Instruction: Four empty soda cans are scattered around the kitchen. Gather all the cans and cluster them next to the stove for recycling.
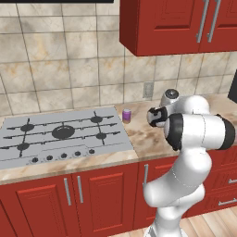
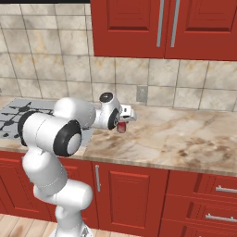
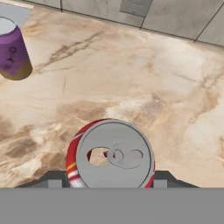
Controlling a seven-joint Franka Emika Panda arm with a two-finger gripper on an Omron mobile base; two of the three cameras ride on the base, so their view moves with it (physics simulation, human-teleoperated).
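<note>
Transport step, by my read: red can (image 3: 110,154) sits between the fingertips in the hand view, its silvery top facing the camera, dark tips showing just at either side of it at the frame's bottom. I judge the gripper (image 3: 109,181) closed on it, narrowed to the can's width; contact itself is hidden below the rim, so this is inference. In the right base view the red can (image 2: 121,127) peeks out under the hand, above the counter (image 2: 185,134) and not resting on it, as far as I can tell.

Purple can (image 3: 12,50) stands upright at 10 o'clock in the hand view. From the left base view the purple can (image 1: 126,115) is on the counter just beside the stove (image 1: 60,134), at its back right corner. One can placed, one in hand; the other two I cannot account for here.

Next move, as I see it: carry the red can toward the purple one, lower it upright on bare counter near it, beside the cooktop edge, then release.

Surroundings: wall outlet (image 3: 136,6) at 12 o'clock, tiled backsplash, red cabinets (image 1: 176,23) overhead. Path looks open. Main risk is nudging the purple can over on approach, or setting down on the cooktop's rim so the can tips.
</note>
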